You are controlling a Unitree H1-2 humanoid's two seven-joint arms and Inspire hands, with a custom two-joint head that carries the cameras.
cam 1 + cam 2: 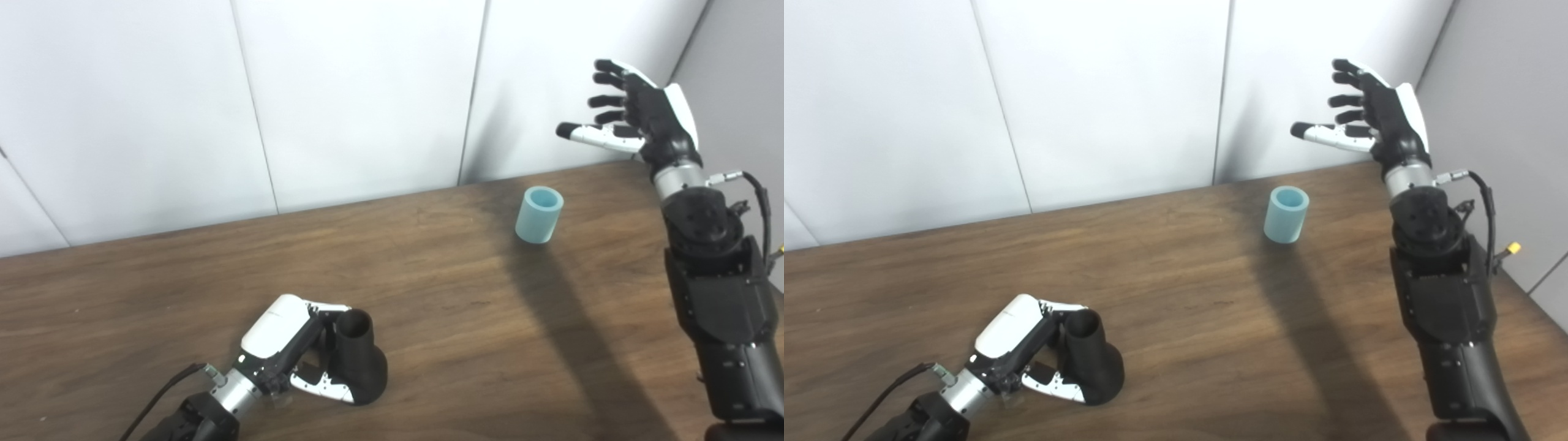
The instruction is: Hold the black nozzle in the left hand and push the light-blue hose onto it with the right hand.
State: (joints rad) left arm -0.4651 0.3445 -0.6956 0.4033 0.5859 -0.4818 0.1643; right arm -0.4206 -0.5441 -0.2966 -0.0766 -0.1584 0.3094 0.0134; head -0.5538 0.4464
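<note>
With the left hand (288,343) wrapped around the black nozzle (361,358) standing on the table (429,294), the right hand (643,113) hovers spread and empty above the light-blue hose (539,215), which looks light and squashy, best gripped round its side wall.

The matte black plastic nozzle (361,357) stands upright near the front left of the wooden table, its wide rounded base on the surface and its narrower round neck pointing up with an open mouth. The short light-blue hose piece (538,215), a thick-walled cylinder of soft-looking material, stands on end well apart from it, toward the far right of the table, leaning slightly, its hollow opening facing up.
</note>
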